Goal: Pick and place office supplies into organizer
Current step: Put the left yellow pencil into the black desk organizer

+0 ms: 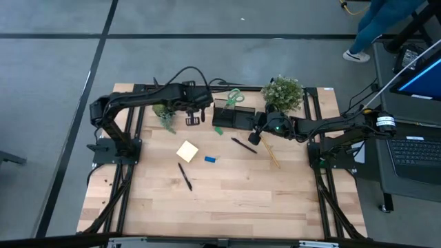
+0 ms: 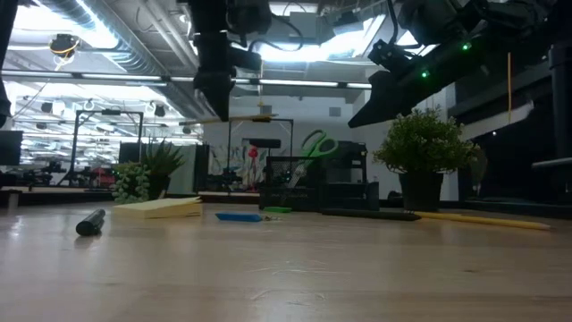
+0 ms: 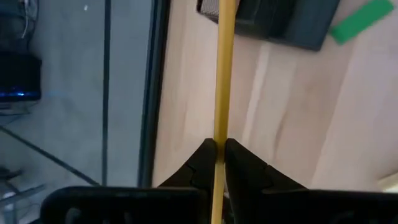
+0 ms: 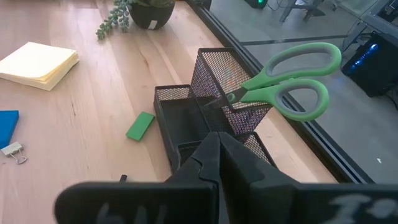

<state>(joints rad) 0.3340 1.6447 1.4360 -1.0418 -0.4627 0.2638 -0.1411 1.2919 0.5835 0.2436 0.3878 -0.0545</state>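
Scissors (image 4: 283, 87) stand in the organizer (image 4: 205, 115) just ahead of the clenched, empty right gripper (image 4: 219, 149); the left gripper (image 3: 217, 155) pinches a pencil (image 3: 224, 68); pens, pad, erasers remain out.

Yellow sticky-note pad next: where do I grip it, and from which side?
Come straight down on the sticky-note pad. It lies flat on the table, turned diamond-wise in the high view, so set the fingers across two opposite straight edges, probably low on the stack. The blue eraser lies apart, leaving room.

Green scissors (image 4: 283, 81) stand in the black mesh organizer (image 4: 211, 118).
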